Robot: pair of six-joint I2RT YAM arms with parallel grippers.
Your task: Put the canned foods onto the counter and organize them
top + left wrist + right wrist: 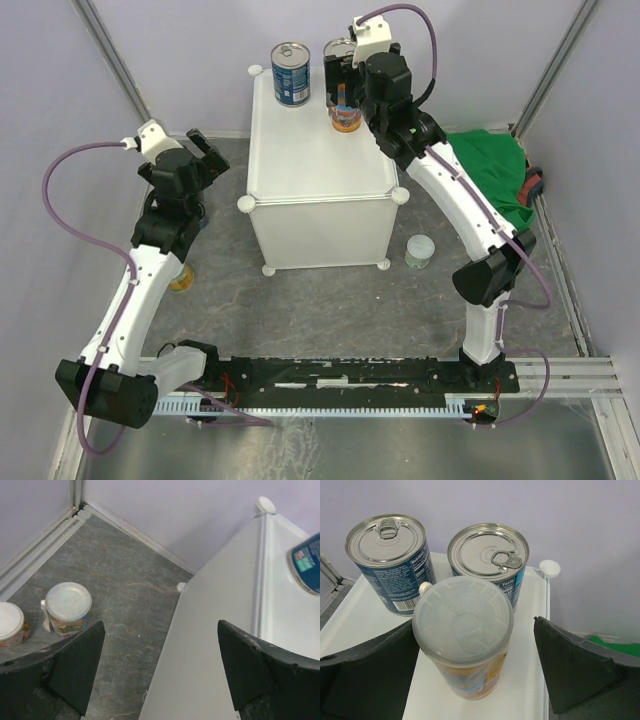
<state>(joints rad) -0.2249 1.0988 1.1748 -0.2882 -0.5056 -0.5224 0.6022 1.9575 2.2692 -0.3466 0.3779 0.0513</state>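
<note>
The left arm reaches forward from its base with the elbow bent, wrist tipped down. The left claw [161, 630] hangs wide and empty over the grey floor [125, 580], just beside the left edge of the desk [320, 170]. Two white-lidded cans stand on the floor to its left: a colourful-labelled can [68, 607] and, at the border of the left wrist view, a second floor can [10, 625]. My guess is that this arm's next move is to swing left and come down squarely over one lid.

Three cans stand on the desk. One blue can [387, 562] is near the far left corner and the other blue can [487, 555] is just to its right. The orange can [470, 677] stands just in front of the second blue can.

The right arm stretches long over the right edge, wrist about level. The right claw [474, 625] is spread wide around the orange can, and neither finger appears to touch it. The can stands upright on its own, so this placement looks done. The claw should rise straight up so that it nudges none of the three.

A pale green can [420, 250] waits on the floor off the near right corner, a likely next pick. A green cloth [490, 170] lies further right.
</note>
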